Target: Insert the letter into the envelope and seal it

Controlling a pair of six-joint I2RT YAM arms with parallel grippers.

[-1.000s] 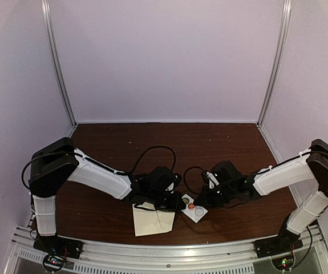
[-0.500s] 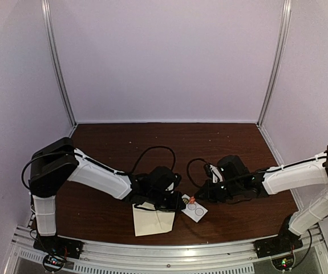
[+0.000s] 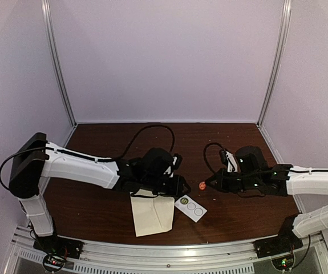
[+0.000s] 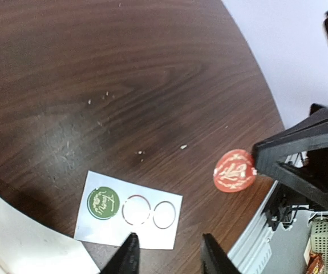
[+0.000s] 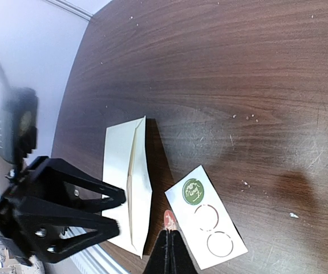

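The cream envelope (image 3: pixel 152 214) lies near the front edge with its flap folded over; it also shows in the right wrist view (image 5: pixel 128 188) and as a corner in the left wrist view (image 4: pixel 15 242). No letter is in view. My right gripper (image 3: pixel 208 184) (image 5: pixel 170 233) is shut on a round red sticker (image 3: pixel 202 185) (image 5: pixel 169 218) (image 4: pixel 234 170), held above the table to the right of the envelope. My left gripper (image 3: pixel 174 187) (image 4: pixel 169 260) is open and empty, above the near edge of the white sticker card (image 4: pixel 128 211).
The sticker card (image 3: pixel 190 208) (image 5: pixel 206 217) lies right of the envelope with one green sticker (image 4: pixel 102 202) and two empty rings. Small crumbs dot the dark wood table (image 3: pixel 118 148). Pale walls stand at the back and sides.
My right gripper has lifted the red sticker off the card and drawn back to the right. My left gripper has risen off the card and shifted slightly away.
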